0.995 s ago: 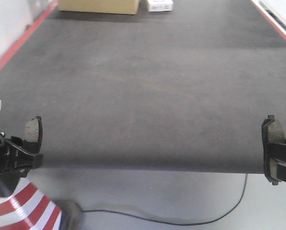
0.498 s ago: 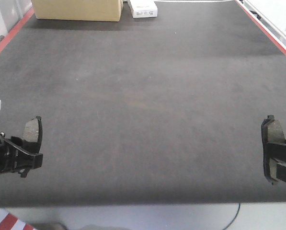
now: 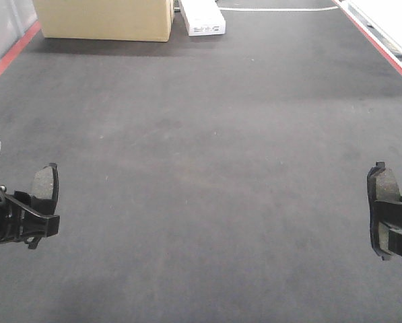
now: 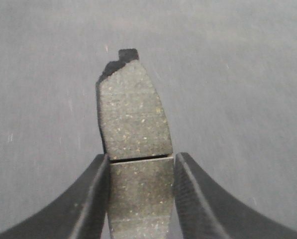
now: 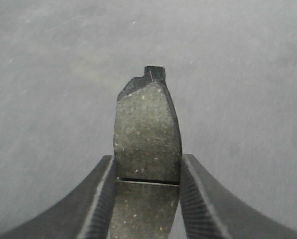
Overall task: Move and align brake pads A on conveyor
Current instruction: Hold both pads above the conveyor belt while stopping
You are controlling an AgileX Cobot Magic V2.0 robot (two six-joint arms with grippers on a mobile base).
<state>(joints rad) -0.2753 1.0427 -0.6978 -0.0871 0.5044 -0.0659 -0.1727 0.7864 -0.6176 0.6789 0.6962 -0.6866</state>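
Belt [image 3: 207, 134] fills nearly all we see, dark charcoal and finely textured, with a red strip [image 3: 9, 57] along its left edge. On our left, the left claw [image 3: 42, 214] is closed narrowly on the left pad [image 3: 46, 183], gripping its lower half. The pad stands upright on end, its notched tab at the top. In the left wrist view the groove across the pad sits level with the fingertips [image 4: 96, 174], which press both its sides. On our right, the right claw [image 3: 391, 225] clamps the right pad [image 3: 382, 185] the same way, upright, with the groove just at the fingertips [image 5: 104, 174]. The two pads are well apart, near opposite sides of the belt. Neither touches the belt. At the far end a cardboard box [image 3: 103, 19] and a white box [image 3: 202, 17] sit just beside each other.
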